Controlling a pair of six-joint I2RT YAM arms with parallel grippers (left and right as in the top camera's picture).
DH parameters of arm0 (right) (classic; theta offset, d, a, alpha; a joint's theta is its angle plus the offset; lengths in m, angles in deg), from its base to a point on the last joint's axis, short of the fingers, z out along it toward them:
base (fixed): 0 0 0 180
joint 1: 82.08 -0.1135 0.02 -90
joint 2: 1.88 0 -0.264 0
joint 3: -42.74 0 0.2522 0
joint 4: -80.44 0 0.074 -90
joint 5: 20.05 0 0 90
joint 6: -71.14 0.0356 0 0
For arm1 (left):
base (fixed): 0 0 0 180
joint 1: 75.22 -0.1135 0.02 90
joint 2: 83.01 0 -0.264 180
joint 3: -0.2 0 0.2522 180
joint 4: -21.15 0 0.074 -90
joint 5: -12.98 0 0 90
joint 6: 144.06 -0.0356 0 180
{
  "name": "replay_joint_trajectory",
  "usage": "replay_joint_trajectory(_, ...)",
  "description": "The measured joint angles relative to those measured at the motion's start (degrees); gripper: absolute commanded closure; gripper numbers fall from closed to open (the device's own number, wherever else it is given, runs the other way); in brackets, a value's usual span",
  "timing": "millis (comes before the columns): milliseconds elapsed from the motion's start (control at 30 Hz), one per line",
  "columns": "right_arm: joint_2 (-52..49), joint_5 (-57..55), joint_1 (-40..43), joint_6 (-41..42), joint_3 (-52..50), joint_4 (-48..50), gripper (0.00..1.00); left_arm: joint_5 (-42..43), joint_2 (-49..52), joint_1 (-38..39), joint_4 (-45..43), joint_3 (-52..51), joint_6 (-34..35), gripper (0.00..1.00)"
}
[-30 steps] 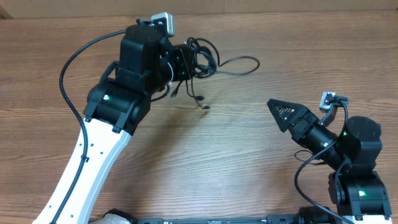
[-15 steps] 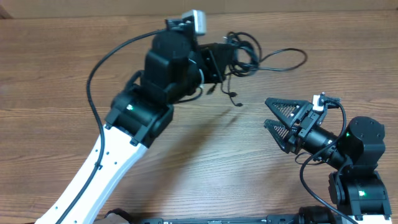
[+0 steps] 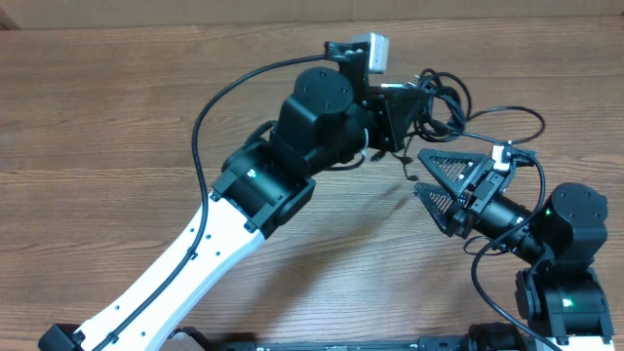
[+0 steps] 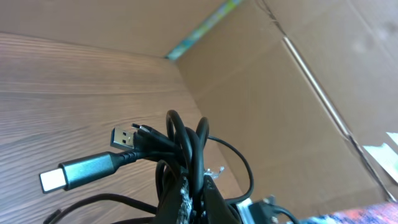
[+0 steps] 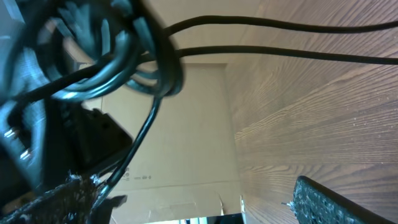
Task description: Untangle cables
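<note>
The cables [image 3: 441, 96] are a knotted black bundle lifted off the table, with a loose loop [image 3: 522, 119] trailing to the right. My left gripper [image 3: 408, 109] is shut on the bundle. In the left wrist view its fingers [image 4: 198, 186] pinch the black strands [image 4: 185, 146]; a silvery plug [image 4: 123, 135] and a teal-sleeved plug [image 4: 84, 170] stick out to the left. My right gripper [image 3: 419, 173] stands open just below the bundle, touching nothing. In the right wrist view the knot [image 5: 146, 65] hangs above its spread fingers [image 5: 199, 208], and two strands [image 5: 280, 38] run off to the right.
A cardboard wall [image 4: 292, 106] stands along the table's far edge, close behind the bundle. The left arm's white link [image 3: 185, 263] crosses the table [image 3: 117, 117] diagonally. The right arm's base [image 3: 565, 283] sits at the front right.
My left arm has swung right with the cable bundle, bringing it from the back middle to just above the right gripper. The right gripper has turned, and both its spread fingers now show.
</note>
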Motion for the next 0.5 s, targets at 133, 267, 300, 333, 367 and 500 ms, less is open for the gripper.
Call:
replay_joint_trajectory(133, -1.7, -0.2, 0.0, 0.0, 0.0, 0.5, 0.04, 0.4, 0.0, 2.3, -1.3, 0.0, 0.0, 0.96)
replay_joint_trajectory(267, -3.5, -0.4, 0.0, 0.0, 0.0, 2.4, 0.04, 0.2, 0.4, 3.8, -1.4, 0.0, 0.0, 0.96)
replay_joint_trajectory(300, -3.8, -0.4, 0.0, 0.0, 0.0, 2.5, 0.04, 0.1, 0.7, 4.1, -1.5, 0.0, 0.0, 0.96)
replay_joint_trajectory(333, -4.2, -0.4, 0.0, 0.0, 0.0, 2.6, 0.04, 0.1, 1.2, 4.2, -1.8, 0.0, 0.0, 0.96)
replay_joint_trajectory(367, -4.3, -0.4, 0.0, 0.0, 0.0, 2.6, 0.04, 0.0, 1.5, 4.4, -1.8, 0.0, 0.0, 0.96)
replay_joint_trajectory(500, -5.6, -0.5, 0.0, -0.1, 0.0, 2.8, 0.40, 0.0, 2.6, 5.2, -3.6, 0.0, 0.0, 0.96)
